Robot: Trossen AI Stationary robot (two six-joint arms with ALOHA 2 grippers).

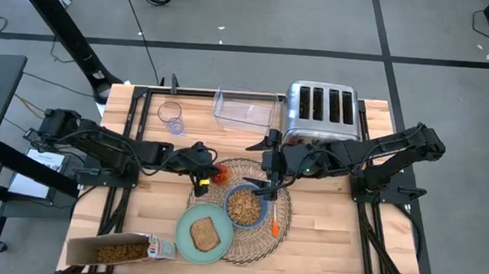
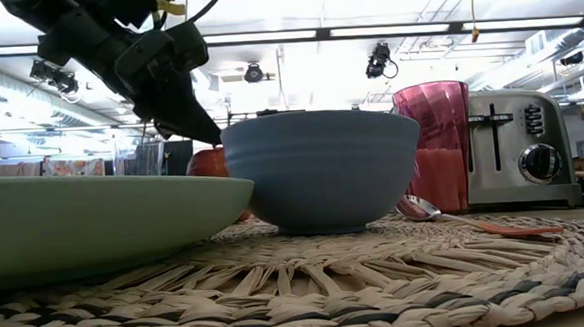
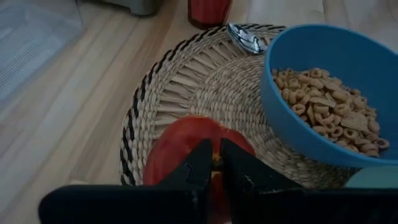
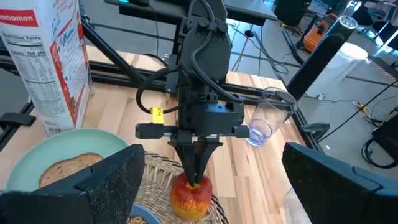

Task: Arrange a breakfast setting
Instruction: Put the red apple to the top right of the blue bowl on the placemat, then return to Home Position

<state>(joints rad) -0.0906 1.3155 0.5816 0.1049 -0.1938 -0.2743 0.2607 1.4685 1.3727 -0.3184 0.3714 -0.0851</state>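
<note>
One fruit point(image 4: 191, 194) sits on the placemat point(image 3: 186, 81), left end effector point(image 4: 196, 169) pinching its stem; release next, right end effector point(image 1: 268, 189) spread.

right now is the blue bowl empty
No, the blue bowl holds cereal, ring-shaped pieces piled inside it, as the left wrist view shows.

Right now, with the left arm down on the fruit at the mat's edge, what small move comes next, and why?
Probably open the jaws and lift straight up. The left gripper is pinched on the stem of the orange-red fruit, which already appears to rest on the woven placemat beside the blue bowl. The right gripper hovers over the bowl, jaws open.
</note>
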